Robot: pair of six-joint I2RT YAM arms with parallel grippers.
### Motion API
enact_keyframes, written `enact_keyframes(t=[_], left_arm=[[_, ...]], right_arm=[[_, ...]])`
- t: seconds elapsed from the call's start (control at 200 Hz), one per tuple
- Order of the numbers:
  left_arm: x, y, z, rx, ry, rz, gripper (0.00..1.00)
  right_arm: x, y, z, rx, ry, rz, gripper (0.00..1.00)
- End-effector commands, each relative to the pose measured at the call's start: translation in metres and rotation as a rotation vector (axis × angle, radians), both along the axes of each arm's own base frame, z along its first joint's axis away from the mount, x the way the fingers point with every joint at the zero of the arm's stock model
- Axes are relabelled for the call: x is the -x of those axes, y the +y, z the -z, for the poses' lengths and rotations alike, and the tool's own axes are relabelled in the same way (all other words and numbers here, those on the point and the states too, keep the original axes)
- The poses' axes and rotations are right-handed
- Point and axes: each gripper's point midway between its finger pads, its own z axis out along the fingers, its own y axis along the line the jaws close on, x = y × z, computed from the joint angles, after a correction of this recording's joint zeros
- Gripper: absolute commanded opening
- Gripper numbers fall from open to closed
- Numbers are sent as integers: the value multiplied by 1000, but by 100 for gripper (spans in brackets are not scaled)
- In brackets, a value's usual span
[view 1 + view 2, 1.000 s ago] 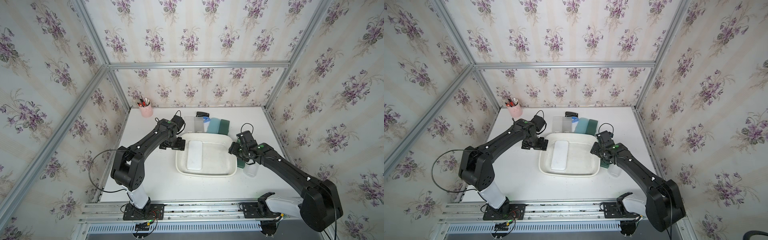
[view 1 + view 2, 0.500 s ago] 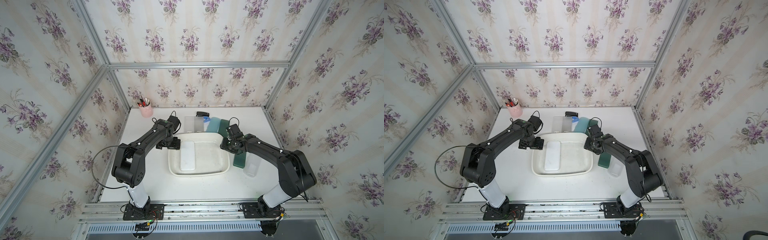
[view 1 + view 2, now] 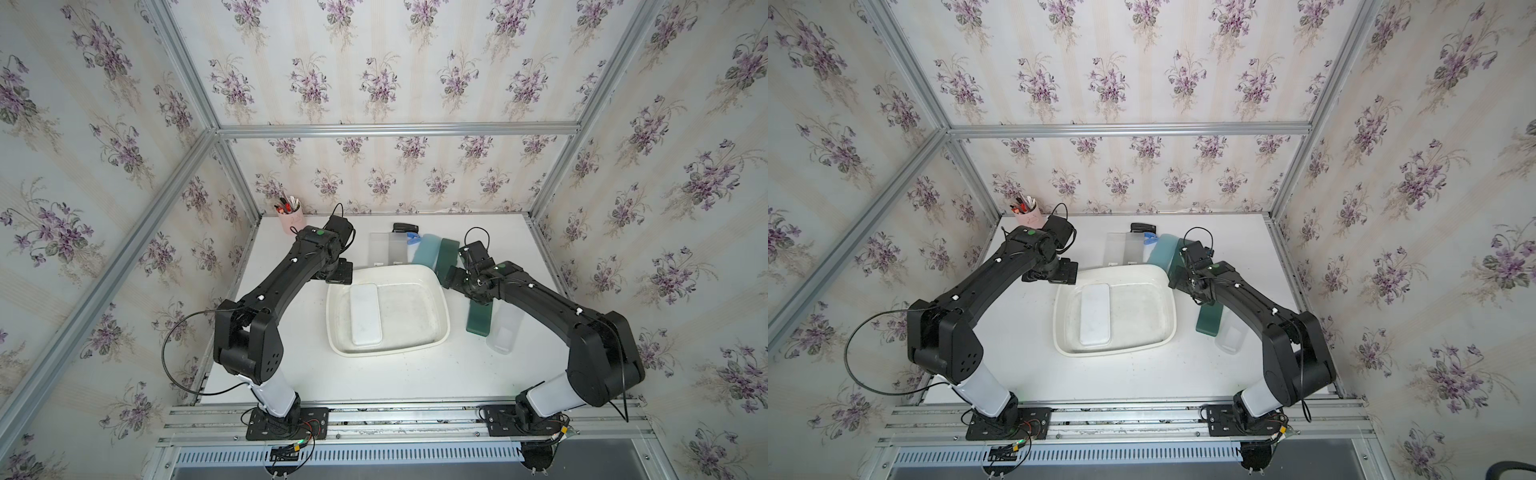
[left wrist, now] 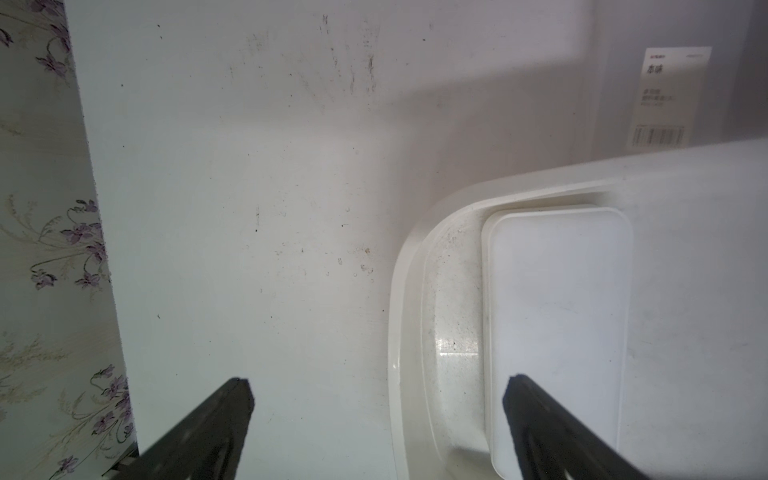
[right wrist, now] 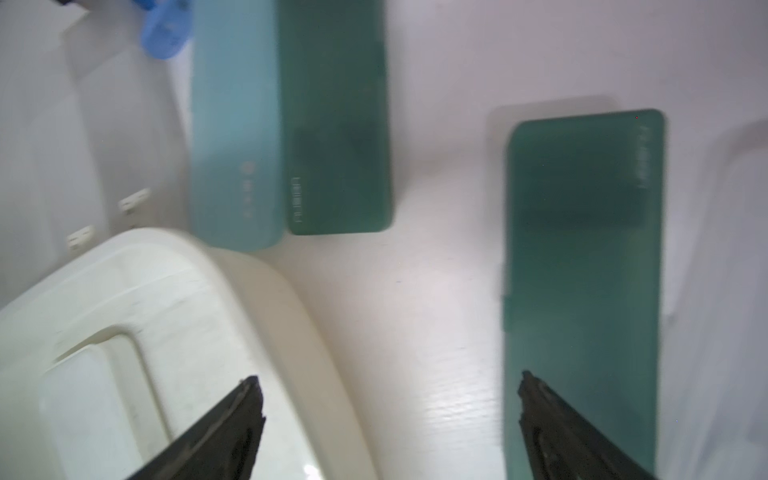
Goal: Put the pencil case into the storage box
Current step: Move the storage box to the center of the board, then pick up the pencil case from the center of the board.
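Observation:
The storage box (image 3: pixel 386 352) (image 3: pixel 1113 352) is a shallow white tub in the middle of the table. A white pencil case (image 3: pixel 365 313) (image 4: pixel 557 324) lies flat inside it along its left wall. My left gripper (image 3: pixel 338 272) (image 4: pixel 378 388) is open at the box's far left corner, its jaws straddling the rim (image 4: pixel 405 291). My right gripper (image 3: pixel 451 278) (image 5: pixel 389 384) is open at the far right corner, one finger over the box rim (image 5: pixel 291 307) and the other over a dark green pencil case (image 3: pixel 480 318) (image 5: pixel 582 270). Neither gripper holds anything.
Behind the box lie two clear cases (image 3: pixel 386 249), a light blue case (image 3: pixel 426 249) and a dark green case (image 3: pixel 446 255). A translucent case (image 3: pixel 505 332) lies at the right. A pink pen cup (image 3: pixel 291 220) and a black stapler (image 3: pixel 405 227) stand at the back.
The storage box has slid left with the white case inside. My right gripper moved left to its far right corner, and its jaws have opened wide. The left gripper rose and moved back and to the left.

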Motion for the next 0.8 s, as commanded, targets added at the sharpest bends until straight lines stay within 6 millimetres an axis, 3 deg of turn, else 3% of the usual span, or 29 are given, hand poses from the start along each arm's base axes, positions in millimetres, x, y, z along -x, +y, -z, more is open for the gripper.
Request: enact_keyframes(t=[0.0,0.14,0.515,0.569,0.644,0.689,0.794], left_arm=[[12,-1,2,20,35,-24,100],[15,-3,6,35,54,-20,100],[18,-5,14,43,72,-6,100],[18,-5,13,44,67,-3,100],[19,-4,14,42,67,0,100],[20,-4,13,40,64,2,100],[22,-3,12,38,60,7,100]], right_arm=[[16,-35,20,79,69,58,99],[13,-47,38,80,84,82,99],[0,-52,71,154,150,45,97],[0,-52,75,156,157,39,89],[-1,-51,77,150,154,34,63],[-2,-50,78,146,153,27,51],[-5,-45,73,129,145,9,45]])
